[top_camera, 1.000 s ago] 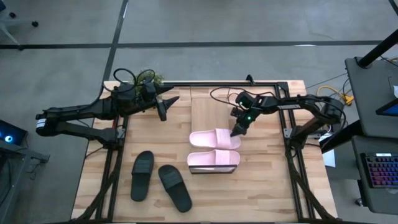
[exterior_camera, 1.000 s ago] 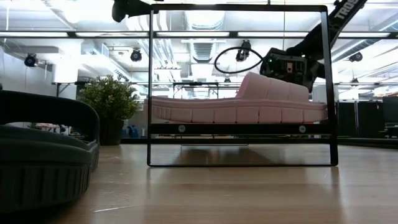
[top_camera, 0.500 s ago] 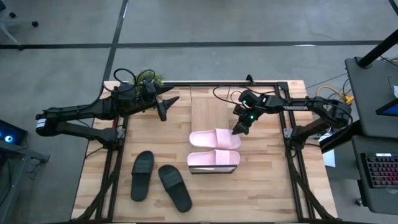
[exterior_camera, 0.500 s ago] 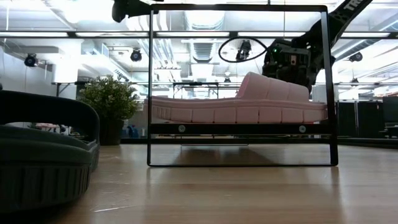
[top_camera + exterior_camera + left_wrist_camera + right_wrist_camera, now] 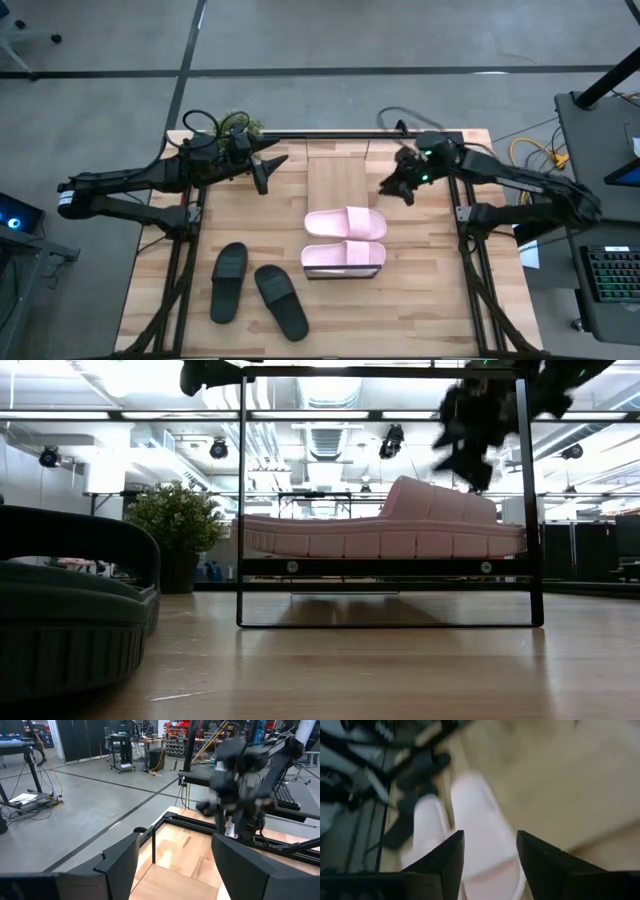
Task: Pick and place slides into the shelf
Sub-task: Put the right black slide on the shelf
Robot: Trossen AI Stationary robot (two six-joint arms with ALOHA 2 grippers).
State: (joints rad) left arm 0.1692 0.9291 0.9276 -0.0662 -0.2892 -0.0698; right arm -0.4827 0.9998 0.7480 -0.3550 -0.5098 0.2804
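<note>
From above, two pink slides (image 5: 345,239) lie side by side on the shelf (image 5: 336,180) at frame centre, and two black slides (image 5: 257,289) sit on the bench (image 5: 430,300) at lower left. The right hand (image 5: 392,187) hovers right of the shelf, apart from the slides. The left hand (image 5: 262,178) waits at upper left.

At bench height, the pink slides rest on the shelf board.

The right wrist shows its fingers (image 5: 442,857) spread, holding nothing; the left wrist likewise, fingers (image 5: 120,860) parted, empty.
</note>
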